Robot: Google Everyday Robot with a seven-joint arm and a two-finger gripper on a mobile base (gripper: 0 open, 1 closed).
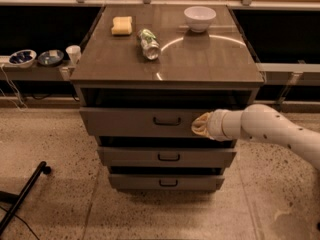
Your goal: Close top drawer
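Observation:
The top drawer (135, 121) is the uppermost of three grey-brown drawers in the cabinet. It stands pulled out a little, with a dark gap above its front panel. Its small dark handle (167, 121) sits at the centre of the front. My gripper (201, 125) comes in from the right on a white arm. Its tip rests against the drawer front, just right of the handle.
On the cabinet top (210, 64) lie a yellow sponge (122, 25), a can on its side (149, 43) and a white bowl (200, 18). A low shelf at the left holds small bowls (22, 57) and a cup (73, 53). A black stand leg (25, 196) crosses the floor at the lower left.

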